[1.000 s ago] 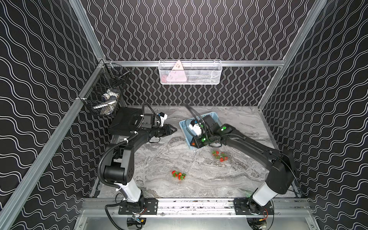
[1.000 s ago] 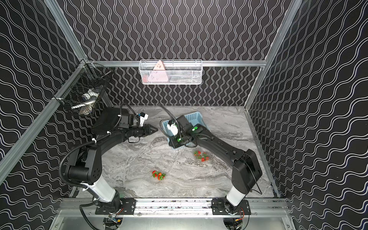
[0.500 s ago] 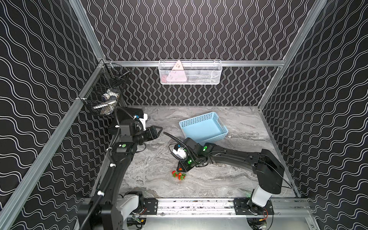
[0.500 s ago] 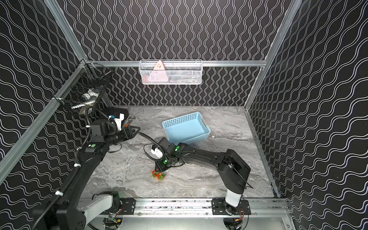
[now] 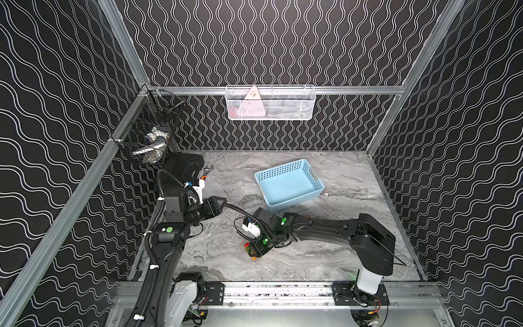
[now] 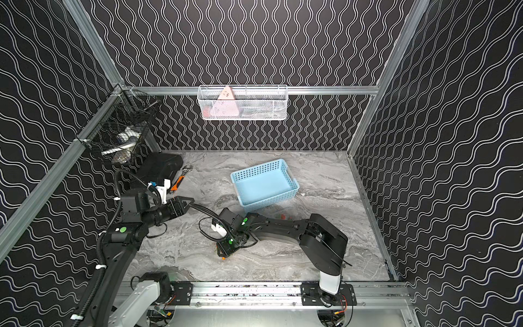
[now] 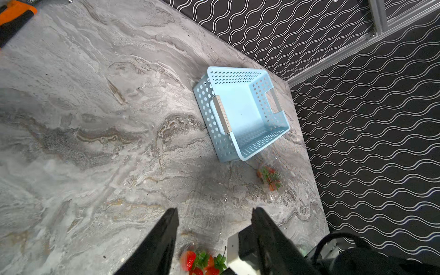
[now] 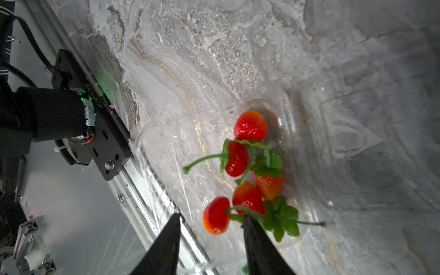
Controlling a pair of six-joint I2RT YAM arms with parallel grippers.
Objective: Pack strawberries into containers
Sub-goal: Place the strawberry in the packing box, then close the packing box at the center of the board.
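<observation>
Seeing right claw (image 8: 211, 216) down low over the near container (image 8: 171, 142), front-centre of the tabletop (image 5: 353, 181), close to the front rail (image 5: 283, 291). Jaws parted to a middling gap, clamping nothing. Counting five strawberries (image 8: 250, 126) inside that clear clamshell, green tops and stems tangled. Noting one of them right in the gap between the fingertips (image 8: 175, 223), clear of one finger; contact with the other, can't tell. Lid (image 8: 345, 142) hinged open, flat on the tabletop beside the tray.

Left claw (image 7: 214, 210) up off the tabletop, left of the right claw and well apart from it, aimed across toward the right side. Jaws apart, middling gap, empty.

Far container (image 7: 273, 195) just beside a corner of the blue basket (image 7: 240, 114), on the side facing the front rail. More strawberries inside, count unclear. Mostly hidden behind the right arm (image 5: 325, 229) in both top views.

Blue basket upright, mid-tabletop. Orange-handled tool (image 6: 177, 182) flat on the tabletop back-left, behind the left arm (image 6: 119, 254).
</observation>
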